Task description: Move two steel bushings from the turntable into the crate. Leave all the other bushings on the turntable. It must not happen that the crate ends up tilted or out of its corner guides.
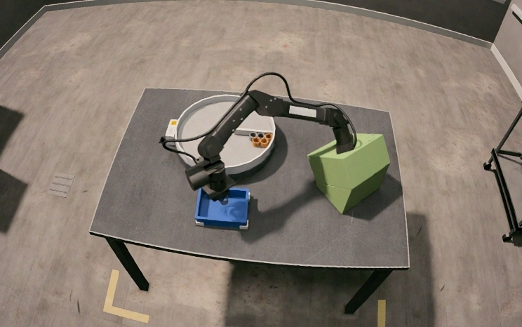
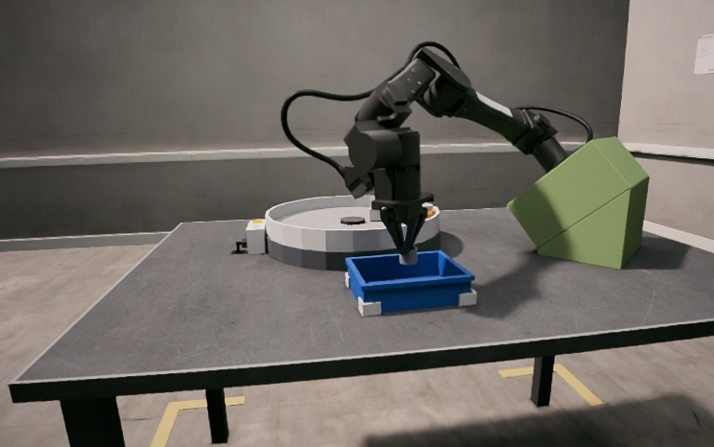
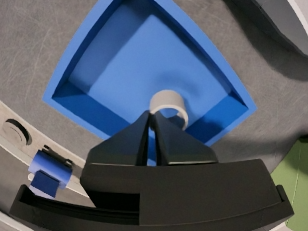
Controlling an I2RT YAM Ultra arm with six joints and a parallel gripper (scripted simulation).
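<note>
Steel bushing (image 2: 407, 256) sits pinched by its thin wall in my pincer (image 2: 406, 248), hanging just inside the blue crate (image 2: 457, 272) so I judge its release drop stays short.

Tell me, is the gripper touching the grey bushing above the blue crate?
Touching. In the wrist view, the gripper has its fingertips closed on the steel bushing, with no gap, over the crate.
</note>
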